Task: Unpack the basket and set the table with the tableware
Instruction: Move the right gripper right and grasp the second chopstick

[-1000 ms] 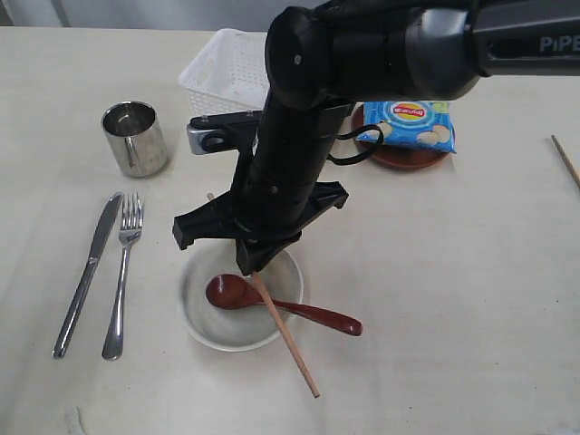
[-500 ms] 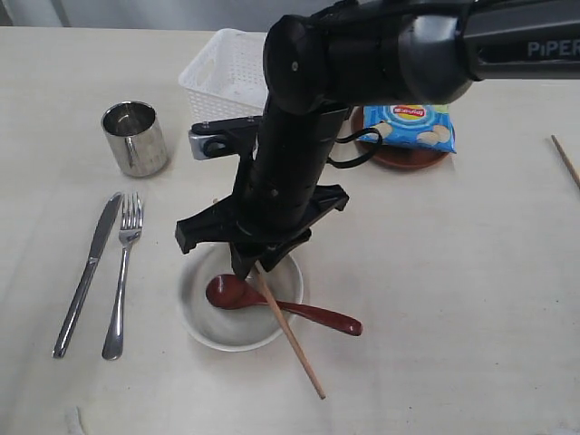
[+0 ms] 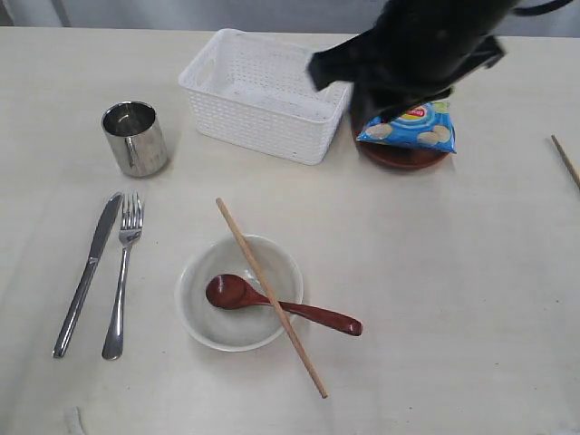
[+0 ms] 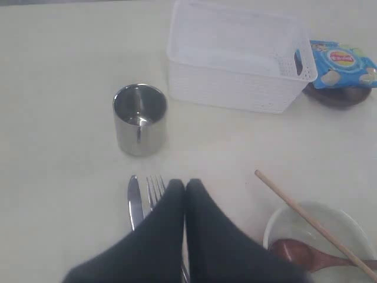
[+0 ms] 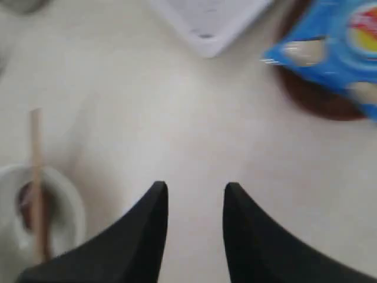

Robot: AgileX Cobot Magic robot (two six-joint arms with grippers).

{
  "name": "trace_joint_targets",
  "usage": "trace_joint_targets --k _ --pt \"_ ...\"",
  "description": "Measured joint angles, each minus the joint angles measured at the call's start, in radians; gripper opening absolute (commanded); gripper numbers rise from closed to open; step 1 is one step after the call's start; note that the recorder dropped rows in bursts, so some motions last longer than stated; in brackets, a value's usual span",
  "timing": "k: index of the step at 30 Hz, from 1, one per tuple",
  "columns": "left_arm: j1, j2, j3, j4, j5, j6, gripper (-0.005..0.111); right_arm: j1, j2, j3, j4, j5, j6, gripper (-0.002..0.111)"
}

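Overhead, the right arm [image 3: 412, 50] is a dark, smeared mass at the far side of the table [image 3: 471, 299]. The top of the exterior view cuts it off, and its pincer cannot be made out there. It hides the far right corner of the basket [image 3: 258, 91] and the upper part of the blue chips bag [image 3: 412, 127].

The right wrist view is blurred. It shows the right pincer [image 5: 193, 194] with a clear gap between its two black, tapered fingers [image 5: 150, 224]; nothing sits between them, only bare table below.

The left pincer [image 4: 185, 190] shows only in its own wrist view. Its jaws are pressed together tip to tip with nothing in them, and they cover the handles of the fork [image 4: 154, 190] and knife [image 4: 135, 203].

The plate [image 3: 399, 159] lies mostly under the bag, so only a reddish-brown curved rim shows. A second chopstick [image 3: 565, 160] is cut off by the right border of the exterior view.

The basket is white plastic and rectangular, with walls pierced by small holes and a cut-out handle. It stands near the table's far edge. Beside it, apart from it, the cup [image 3: 134, 138] is a shiny steel cylinder standing upright. The steel knife and fork lie side by side, parallel, toward the near left corner.

The bowl [image 3: 213, 331] is round and pale grey-white, toward the near edge. A glossy, dark red-brown spoon [image 3: 231, 292] rests in it with its handle reaching out over the rim. A straight wooden chopstick [image 3: 234, 227] lies slantwise across the bowl and over the spoon, with both ends past the rim.
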Motion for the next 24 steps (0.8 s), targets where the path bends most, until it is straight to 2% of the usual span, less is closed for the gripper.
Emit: trace_joint_targets --k 5,10,24 --pt "0.000 0.000 0.000 0.000 0.000 0.000 0.000 -0.259 0.020 0.000 -0.140 0.002 0.035 0.032" --pt "0.000 0.000 0.000 0.000 0.000 0.000 0.000 -0.504 0.173 0.000 -0.152 0.000 0.035 0.032" --pt "0.000 0.000 0.000 0.000 0.000 0.000 0.000 -0.803 0.463 0.000 -0.121 -0.128 -0.159 0.032"
